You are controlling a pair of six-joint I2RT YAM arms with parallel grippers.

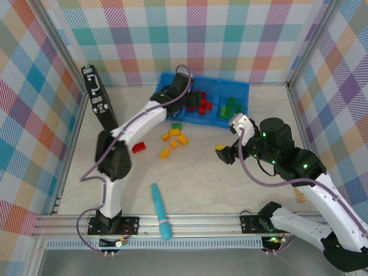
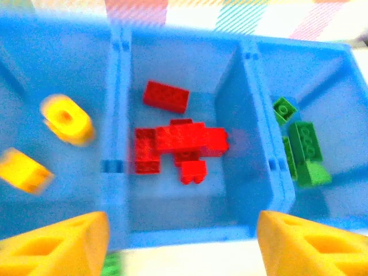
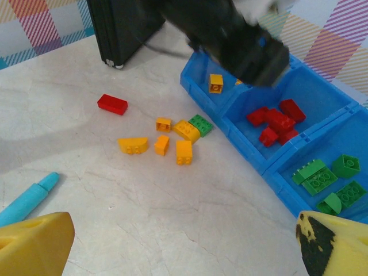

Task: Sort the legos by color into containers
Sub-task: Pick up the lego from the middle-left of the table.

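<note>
The blue bin (image 1: 230,84) stands at the back of the table with three compartments. In the left wrist view its left compartment holds blurred yellow bricks (image 2: 64,118), the middle one red bricks (image 2: 184,141), the right one green bricks (image 2: 305,152). My left gripper (image 1: 192,99) hovers over the bin's near wall (image 2: 184,233), open (image 2: 181,244) with nothing between its fingers. Loose on the table lie a red brick (image 3: 112,104), several yellow bricks (image 3: 184,152) and a green brick (image 3: 200,124). My right gripper (image 1: 230,138) hangs open (image 3: 184,247) above bare table, to the right of the loose bricks.
A teal cylinder (image 1: 161,211) lies near the front edge. A black box (image 1: 99,100) leans at the back left. A small tan piece (image 1: 300,197) sits at the right by my right arm. Checked walls enclose the table.
</note>
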